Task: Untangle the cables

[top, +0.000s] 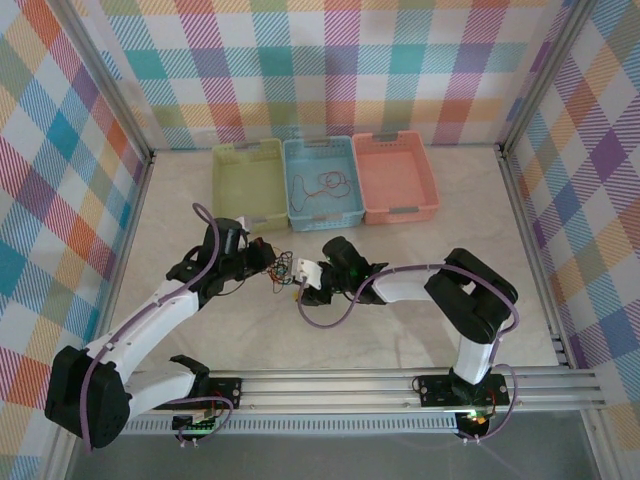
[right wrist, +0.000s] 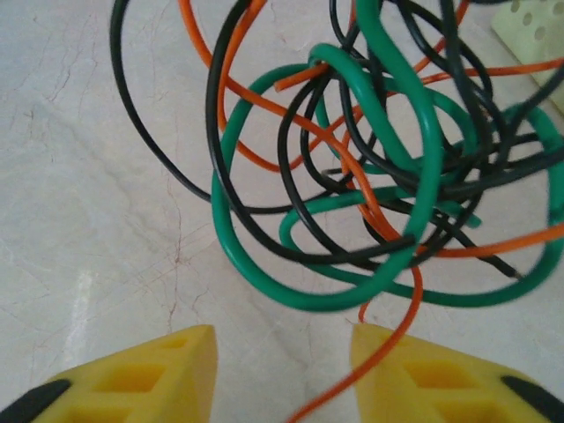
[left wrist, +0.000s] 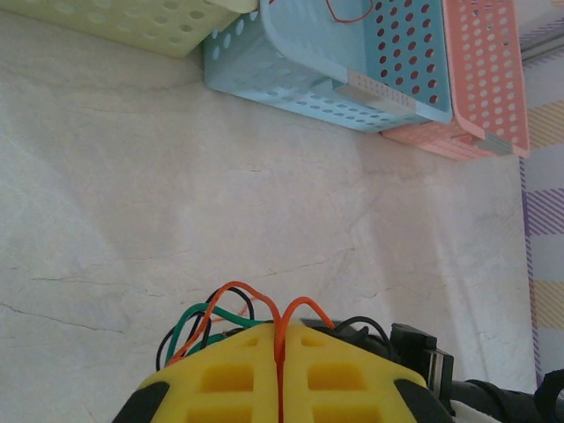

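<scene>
The left tool (left wrist: 280, 330) is clenched on an orange cable (left wrist: 238, 285), which loops up out of the seam between its yellow fingers. Its lower body is cut off by the frame's bottom edge. At centre of the overhead view, the tangled cables (top: 281, 271) hang between both tools; I cannot tell whether they touch the tabletop (top: 430, 240). The right tool (right wrist: 282, 342) is released, fingers apart, with an orange strand brushing its right-hand finger (right wrist: 441, 379). One red cable (top: 322, 186) lies in the blue basket (top: 326, 224).
</scene>
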